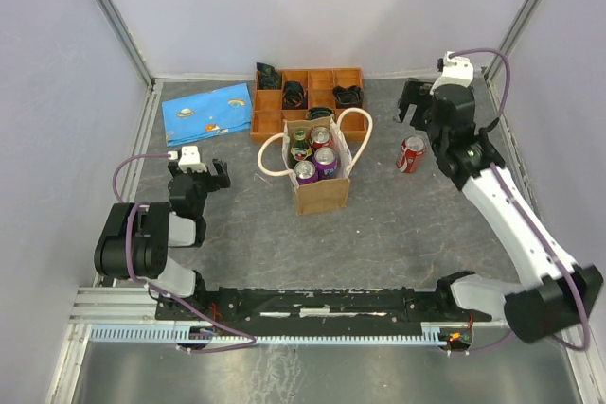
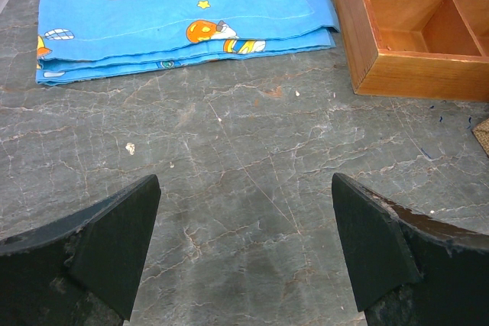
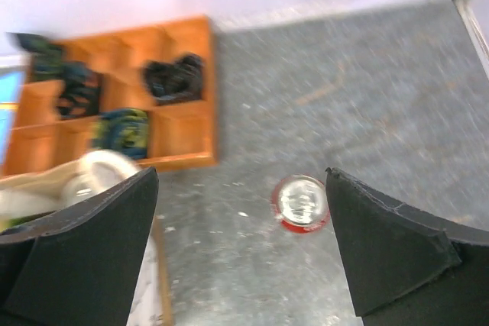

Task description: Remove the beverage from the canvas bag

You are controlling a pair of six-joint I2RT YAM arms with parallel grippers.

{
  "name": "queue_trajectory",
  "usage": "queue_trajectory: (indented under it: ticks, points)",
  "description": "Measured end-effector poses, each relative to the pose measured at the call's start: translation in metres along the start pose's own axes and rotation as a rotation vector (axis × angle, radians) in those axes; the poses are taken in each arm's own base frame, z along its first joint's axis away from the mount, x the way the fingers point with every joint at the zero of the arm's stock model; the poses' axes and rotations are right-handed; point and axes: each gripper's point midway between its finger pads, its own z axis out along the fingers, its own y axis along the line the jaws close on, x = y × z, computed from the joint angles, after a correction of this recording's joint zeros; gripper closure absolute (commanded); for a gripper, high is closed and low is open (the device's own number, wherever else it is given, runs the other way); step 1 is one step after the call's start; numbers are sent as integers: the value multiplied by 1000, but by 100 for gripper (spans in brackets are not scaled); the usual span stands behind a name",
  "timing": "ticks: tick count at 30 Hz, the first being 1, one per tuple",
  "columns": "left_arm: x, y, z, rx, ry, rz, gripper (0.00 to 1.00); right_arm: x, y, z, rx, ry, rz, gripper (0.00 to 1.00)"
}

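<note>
Currently 1 red can (image 1: 411, 154) stands upright at 3 o'clock from the canvas bag (image 1: 320, 196), set well clear of it so it counts as out. 3 cans (image 1: 315, 160) and a green bottle sit inside.

Right gripper (image 1: 413, 106) hangs above the red can, fingers spread wide, holding nothing.

Left gripper (image 2: 244, 253) sits low at 9 o'clock, wide apart and empty, probably parked out of the way.

Grey marbled table (image 1: 398, 224); pale walls (image 1: 284, 7); tray (image 1: 308, 92) at 12.

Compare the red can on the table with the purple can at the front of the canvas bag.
The red can stands alone on the table, right of the canvas bag; the purple can sits inside the bag, packed among other drinks. The red can's side shows; the purple can shows its top end and part of its side. Both stand upright with silver lids.
</note>
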Motion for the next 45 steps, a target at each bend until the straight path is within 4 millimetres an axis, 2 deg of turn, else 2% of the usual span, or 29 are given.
queue_trajectory:
  ticks: [2, 4, 6, 8, 10, 13, 16, 19, 22, 30, 37, 39, 45]
  points:
    - [0, 0, 0, 0, 0, 0, 1, -24, 23, -30, -90, -84, -6, 4]
    - [0, 0, 0, 0, 0, 0, 1, -37, 49, -53, -179, -129, -29, 4]
    - [0, 0, 0, 0, 0, 0, 1, -39, 72, -65, -255, -139, -59, 4]
    - [0, 0, 0, 0, 0, 0, 1, -33, 96, -68, -321, -120, -100, 4]
    - [0, 0, 0, 0, 0, 0, 1, -17, 119, -65, -375, -80, -152, 4]
    - [0, 0, 0, 1, 0, 0, 1, 22, 150, -56, -434, 15, -255, 4]
    - [0, 0, 0, 0, 0, 0, 1, 71, 178, -51, -485, 123, -374, 4]
    - [0, 0, 0, 0, 0, 0, 1, 115, 195, -50, -520, 216, -461, 4]
    - [0, 0, 0, 0, 0, 0, 1, 142, 202, -53, -547, 281, -508, 4]
    - [0, 0, 0, 0, 0, 0, 1, 167, 203, -61, -575, 362, -545, 3]
    - [0, 0, 0, 0, 0, 0, 1, 210, 202, -74, -587, 470, -585, 2]
    - [0, 0, 0, 0, 0, 0, 1, 215, 202, -76, -581, 476, -587, 2]
    - [0, 0, 0, 0, 0, 0, 1, 212, 198, -68, -516, 452, -585, 1]
